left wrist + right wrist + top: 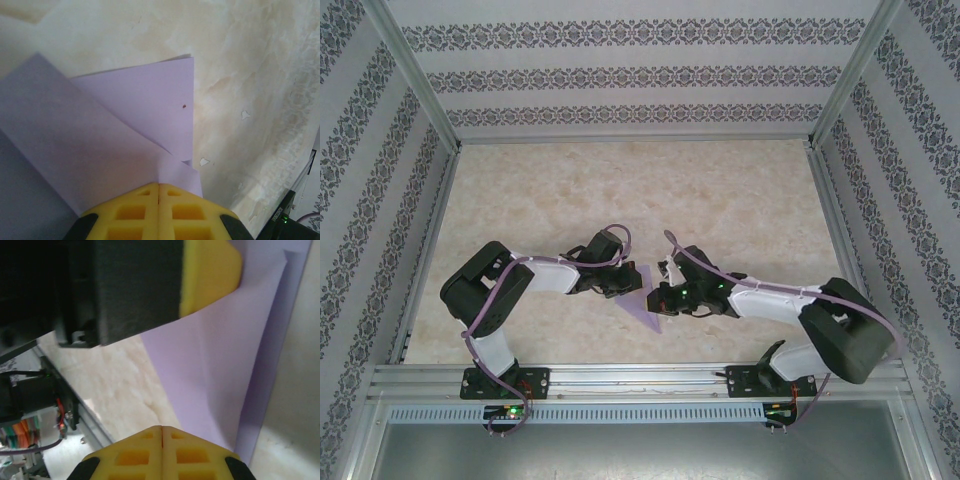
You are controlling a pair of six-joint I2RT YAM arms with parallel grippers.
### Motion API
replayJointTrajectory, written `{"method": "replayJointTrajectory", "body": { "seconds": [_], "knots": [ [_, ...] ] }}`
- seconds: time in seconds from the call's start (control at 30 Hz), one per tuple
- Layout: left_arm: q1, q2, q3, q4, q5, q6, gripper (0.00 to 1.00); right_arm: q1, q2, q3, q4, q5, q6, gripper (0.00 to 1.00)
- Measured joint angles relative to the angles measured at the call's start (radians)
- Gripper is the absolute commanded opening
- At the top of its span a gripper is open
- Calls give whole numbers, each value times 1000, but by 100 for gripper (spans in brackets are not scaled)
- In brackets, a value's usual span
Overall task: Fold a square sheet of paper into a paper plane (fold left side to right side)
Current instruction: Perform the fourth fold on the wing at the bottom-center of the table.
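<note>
The left gripper and the right gripper each hold their yellow fingers pressed together with no gap, tips meeting the partly folded lavender paper, which lies flat on the table just ahead of both, between them.

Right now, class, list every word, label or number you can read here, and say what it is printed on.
Readable text: none.
White lettering on the black part at the left wrist view's lower right: too small and blurred to read.
Lavender paper: no print.
</note>
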Motion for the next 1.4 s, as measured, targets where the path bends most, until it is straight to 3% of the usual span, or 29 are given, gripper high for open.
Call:
{"method": "replayJointTrajectory", "body": {
  "seconds": [0.27,0.83,1.23,1.4],
  "knots": [
    [0,5,6,-2,0,0,3,0,83,3,-4,23,-8,0],
    [0,1,37,-59,-11,5,9,2,98,2,-50,64,-44,0],
    [-5,-205,-19,-88,-59,19,5,46,80,33,-130,174,-84,0],
    [-34,-215,-87,-70,-56,19,5,63,86,50,-155,204,-92,0]
  ]
}}
